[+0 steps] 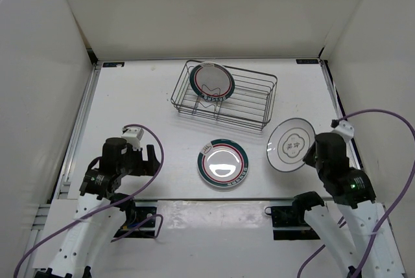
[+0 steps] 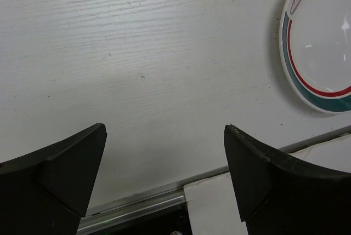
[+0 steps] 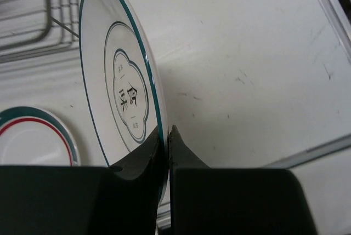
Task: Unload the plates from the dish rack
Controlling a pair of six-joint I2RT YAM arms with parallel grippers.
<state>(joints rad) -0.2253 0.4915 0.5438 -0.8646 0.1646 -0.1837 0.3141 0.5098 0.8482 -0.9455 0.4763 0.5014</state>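
The wire dish rack (image 1: 249,96) stands at the back centre with one banded plate (image 1: 211,81) upright in its left end. A second banded plate (image 1: 222,163) lies flat on the table in front of the rack. My right gripper (image 3: 166,136) is shut on the rim of the plain plate (image 3: 123,81), which it holds tilted on edge above the table, right of the rack (image 3: 55,10). From the top view this plate (image 1: 291,144) sits just left of the right gripper (image 1: 313,155). My left gripper (image 2: 164,153) is open and empty over the near left table, left of the flat plate (image 2: 323,43).
White walls enclose the table on three sides. A metal rail (image 2: 137,207) runs along the table's near edge under the left gripper. Purple cables (image 1: 152,139) loop off both arms.
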